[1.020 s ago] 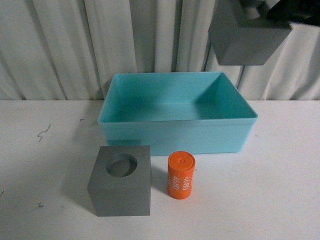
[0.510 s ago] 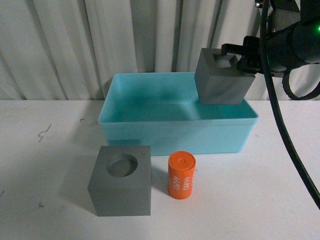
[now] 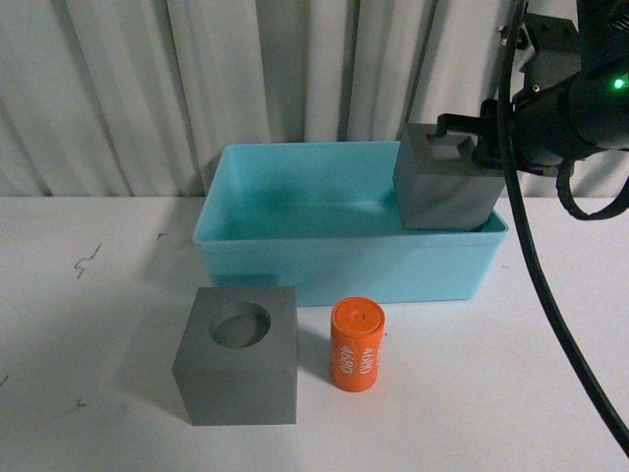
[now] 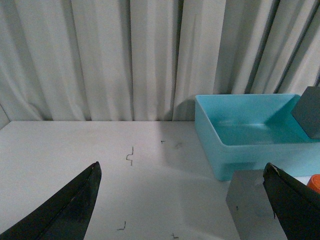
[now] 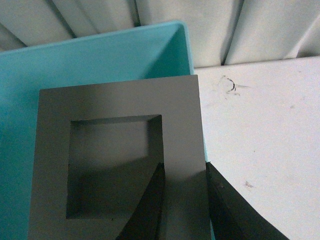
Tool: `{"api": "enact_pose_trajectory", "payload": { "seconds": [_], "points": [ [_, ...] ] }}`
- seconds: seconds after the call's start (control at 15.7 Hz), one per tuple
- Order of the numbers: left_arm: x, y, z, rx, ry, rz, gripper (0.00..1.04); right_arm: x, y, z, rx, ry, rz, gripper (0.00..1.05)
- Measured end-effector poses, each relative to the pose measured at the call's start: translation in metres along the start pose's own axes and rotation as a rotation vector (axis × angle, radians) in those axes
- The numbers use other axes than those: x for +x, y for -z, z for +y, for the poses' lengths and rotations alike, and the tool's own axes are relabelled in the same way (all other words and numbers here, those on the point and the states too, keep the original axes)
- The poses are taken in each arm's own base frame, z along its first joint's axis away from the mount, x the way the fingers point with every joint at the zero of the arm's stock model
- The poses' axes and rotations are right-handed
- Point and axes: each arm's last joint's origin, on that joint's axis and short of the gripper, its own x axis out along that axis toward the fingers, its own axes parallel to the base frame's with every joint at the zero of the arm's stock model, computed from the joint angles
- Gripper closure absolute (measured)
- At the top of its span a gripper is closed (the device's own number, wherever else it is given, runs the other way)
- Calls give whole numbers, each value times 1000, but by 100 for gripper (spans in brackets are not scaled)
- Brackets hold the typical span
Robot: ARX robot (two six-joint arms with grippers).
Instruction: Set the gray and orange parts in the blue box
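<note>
My right gripper point(image 3: 470, 130) point(image 5: 184, 170) is shut on one wall of the gray cube with the square recess point(image 3: 447, 187) point(image 5: 120, 165). It holds that cube high in the right end of the blue box point(image 3: 344, 265) point(image 5: 100, 60), its front face in full view above the box's front wall. The gray cube with the round recess point(image 3: 238, 359) point(image 4: 247, 205) stands on the table in front of the box. The orange cylinder with white digits point(image 3: 356, 346) point(image 4: 315, 182) stands upright just to its right. My left gripper point(image 4: 181, 170) is open over bare table, left of that cube, and does not show in the front view.
The white table point(image 3: 88, 324) carries small dark pen marks point(image 4: 131, 156). A pale pleated curtain point(image 3: 147, 88) hangs right behind the box. A black cable point(image 3: 536, 285) of the right arm hangs down over the table's right side.
The right gripper has come down from high above the box with the square-recess cube, which now sits lower inside the box's right end. The other cube and the cylinder have not moved.
</note>
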Motion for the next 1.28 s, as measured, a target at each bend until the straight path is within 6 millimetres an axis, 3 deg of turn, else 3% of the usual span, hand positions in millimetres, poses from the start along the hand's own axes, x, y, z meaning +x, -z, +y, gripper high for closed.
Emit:
{"api": "enact_pose_trajectory", "payload": {
  "seconds": [0.06, 0.19, 0.26, 0.38, 0.57, 0.64, 0.7, 0.83, 0.89, 0.96, 1.02, 1.08, 1.21, 1.28],
  "points": [
    [0, 0, 0, 0, 0, 0, 7, 0, 2, 0, -2, 9, 13, 87],
    [0, 0, 0, 0, 0, 0, 7, -5, 3, -2, -3, 27, 1, 62],
    [0, 0, 0, 0, 0, 0, 7, -10, 3, -3, -2, 43, -4, 54],
    [0, 0, 0, 0, 0, 0, 7, -36, -2, -10, 14, 54, -50, 38],
    [0, 0, 0, 0, 0, 0, 7, -131, -23, -35, 80, 46, -231, 7],
    [0, 0, 0, 0, 0, 0, 7, -179, -15, -45, 104, 47, -280, 7],
    [0, 0, 0, 0, 0, 0, 7, -209, 3, -50, 113, 50, -279, 7],
    [0, 0, 0, 0, 0, 0, 7, -244, 51, -51, 134, 73, -185, 6],
    [0, 0, 0, 0, 0, 0, 7, -260, 84, -47, 135, 72, -122, 6],
    [0, 0, 0, 0, 0, 0, 7, -267, 90, -45, 131, 59, -130, 6],
    [0, 0, 0, 0, 0, -1, 7, -272, 82, -46, 126, 48, -244, 8],
    [0, 0, 0, 0, 0, -1, 7, -278, 78, -53, 54, 54, -487, 21],
    [0, 0, 0, 0, -1, 0, 7, -272, 112, -58, -77, 80, -572, 48],
    [0, 0, 0, 0, -1, 0, 7, -271, 118, -59, -92, 85, -567, 57]
  ]
}}
